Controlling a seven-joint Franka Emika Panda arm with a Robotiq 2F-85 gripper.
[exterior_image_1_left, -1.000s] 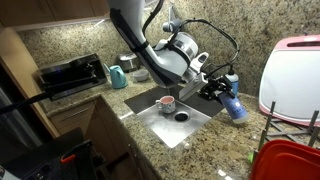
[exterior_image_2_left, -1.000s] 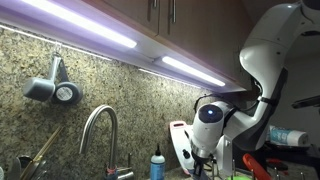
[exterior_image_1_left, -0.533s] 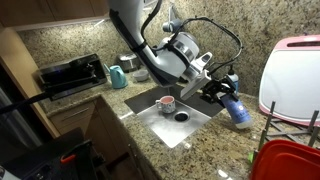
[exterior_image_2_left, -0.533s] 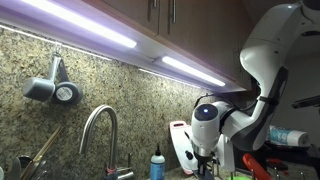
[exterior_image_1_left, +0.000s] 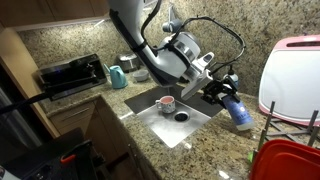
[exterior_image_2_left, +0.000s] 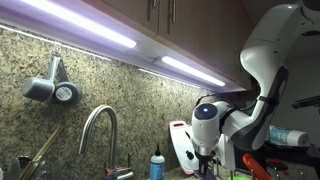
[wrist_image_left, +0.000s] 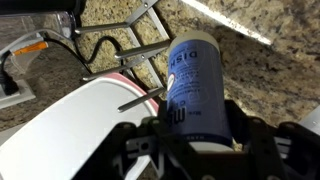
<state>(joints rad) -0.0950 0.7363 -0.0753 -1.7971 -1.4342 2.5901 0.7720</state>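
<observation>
A blue cylindrical can with dark lettering (wrist_image_left: 193, 85) lies lengthwise between my jaws, which press on both its sides. My gripper (wrist_image_left: 195, 140) is shut on it. In an exterior view the blue can (exterior_image_1_left: 236, 110) hangs tilted above the granite counter, to the right of the sink (exterior_image_1_left: 172, 118), with the gripper (exterior_image_1_left: 224, 95) at the arm's end. In an exterior view the arm's white wrist (exterior_image_2_left: 207, 125) stands at the lower right and something pale (exterior_image_2_left: 290, 137) shows at the far right. Beneath the can, the wrist view shows a wire rack (wrist_image_left: 130, 55) and a white cutting board (wrist_image_left: 70, 125).
A small cup (exterior_image_1_left: 166, 103) and a drain sit in the sink. A teal kettle (exterior_image_1_left: 118, 76) and a black toaster oven (exterior_image_1_left: 68, 75) stand on the counter behind. A red tray (exterior_image_1_left: 288, 162) and a pink-rimmed white cutting board are at the right. A tap (exterior_image_2_left: 98, 130) rises near the wall.
The gripper with the blue can has moved a little to the right, toward the dish rack. The grip has stayed the same.
</observation>
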